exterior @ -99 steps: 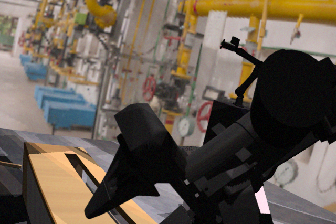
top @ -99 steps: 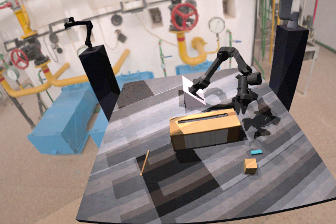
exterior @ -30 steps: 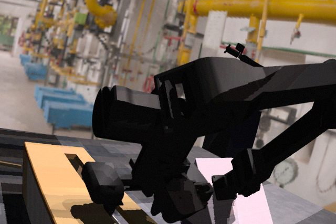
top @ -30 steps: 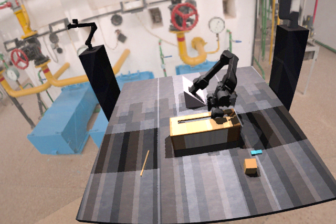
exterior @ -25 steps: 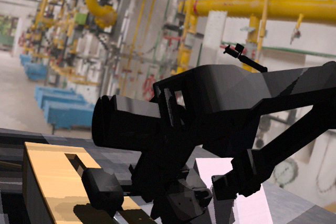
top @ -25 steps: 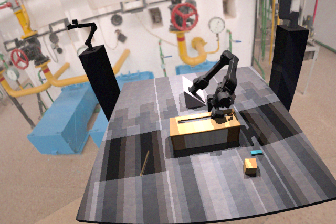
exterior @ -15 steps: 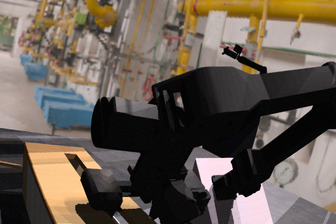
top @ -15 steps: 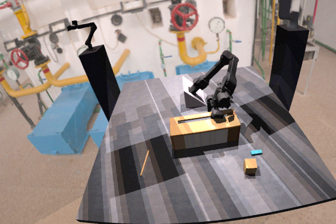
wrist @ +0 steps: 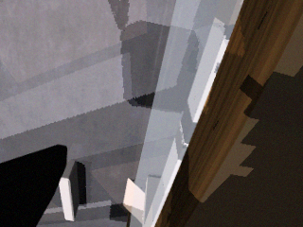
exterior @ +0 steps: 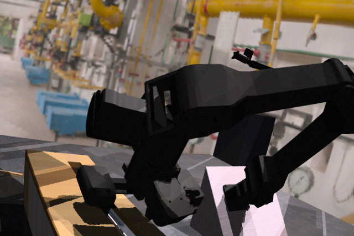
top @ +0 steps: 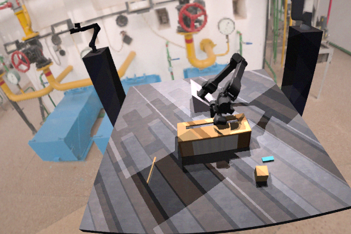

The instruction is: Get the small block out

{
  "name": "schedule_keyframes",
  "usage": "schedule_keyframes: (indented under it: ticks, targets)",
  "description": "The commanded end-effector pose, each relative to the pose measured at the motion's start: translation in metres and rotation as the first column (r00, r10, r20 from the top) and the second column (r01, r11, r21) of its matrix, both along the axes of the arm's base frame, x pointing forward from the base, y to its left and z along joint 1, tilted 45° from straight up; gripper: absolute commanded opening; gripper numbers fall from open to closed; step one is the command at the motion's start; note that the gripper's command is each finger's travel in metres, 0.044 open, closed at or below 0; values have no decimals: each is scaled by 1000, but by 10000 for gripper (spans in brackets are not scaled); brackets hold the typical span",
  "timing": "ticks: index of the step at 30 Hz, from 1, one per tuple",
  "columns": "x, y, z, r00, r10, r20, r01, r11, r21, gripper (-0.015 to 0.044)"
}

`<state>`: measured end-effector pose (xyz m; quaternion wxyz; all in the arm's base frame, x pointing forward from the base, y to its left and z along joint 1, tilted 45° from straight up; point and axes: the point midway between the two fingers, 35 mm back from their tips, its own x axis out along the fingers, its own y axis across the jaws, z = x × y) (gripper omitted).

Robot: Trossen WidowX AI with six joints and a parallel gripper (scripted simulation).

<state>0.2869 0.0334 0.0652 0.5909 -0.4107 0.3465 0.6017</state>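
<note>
The wooden box (top: pixel 185 134) (exterior: pixel 48 167) (wrist: pixel 222 90) stands upright on the table, with a long slot (top: pixel 195 126) (exterior: pixel 120 223) in its top and a greyish window in the side facing the top camera. My gripper (top: pixel 222 113) (exterior: pixel 133 203) is open and empty, low over the box's right half. One finger is down at the slot, its tip hidden; the other is beyond the box on the arm's side. The wrist view shows one dark finger at lower left, beside a clear strip along the wood. The small block cannot be made out for certain; shelf and pocket are hidden.
A cyan piece (top: pixel 267 159) and a wooden cube (top: pixel 261 172) lie right of and in front of the box. A thin wooden stick (top: pixel 151 170) lies front left. A pale wedge (top: pixel 198 103) (exterior: pixel 217 179) stands behind the box, close to my arm. Dark pedestals stand behind.
</note>
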Motion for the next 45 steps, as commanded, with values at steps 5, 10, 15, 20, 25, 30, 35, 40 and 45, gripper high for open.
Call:
schedule_keyframes:
  ticks: [5, 10, 15, 20, 25, 30, 35, 40, 45]
  targets:
    - [0, -15, -19, 1000, 2, -13, -2, 1000, -1, 400]
    - [0, -24, -28, 1000, 2, -13, -2, 1000, -2, 400]
    - [1, -33, -37, 1000, 2, -13, -2, 1000, -2, 400]
    - [2, -40, -44, 1000, 2, -13, -2, 1000, -3, 400]
    - [-1, -31, -34, 1000, 2, -13, -2, 1000, -2, 400]
    - [-1, -28, -32, 1000, 2, -13, -2, 1000, -2, 400]
    - [-1, -32, -36, 1000, 2, -13, -2, 1000, -2, 400]
    - [-1, -36, -40, 1000, 2, -13, -2, 1000, -2, 400]
    - [0, -39, -43, 1000, 2, -13, -2, 1000, -3, 400]
